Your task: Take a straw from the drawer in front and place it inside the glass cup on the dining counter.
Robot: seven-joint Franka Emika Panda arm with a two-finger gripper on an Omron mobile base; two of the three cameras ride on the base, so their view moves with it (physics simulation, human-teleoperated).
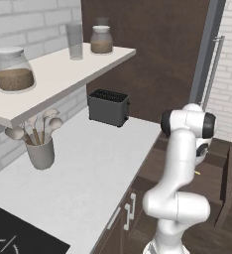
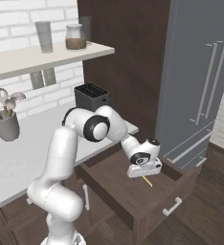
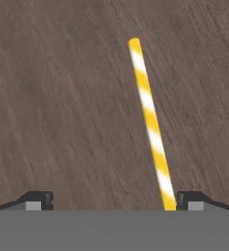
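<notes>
With its jaws wide and empty, the gripper (image 3: 111, 200) hangs over the straw (image 3: 150, 122) on the drawer (image 2: 173, 184) floor – right of frame centre – so it should shift right before closing.

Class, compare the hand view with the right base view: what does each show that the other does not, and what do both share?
Hand view alone: the straw's white stripes and the gripper's two open fingertips, the straw running down beside one of them.
Right base view alone: the open drawer's handle, the toaster, the utensil pot, the fridge.
Both: the straw lying on the drawer's brown floor.
</notes>
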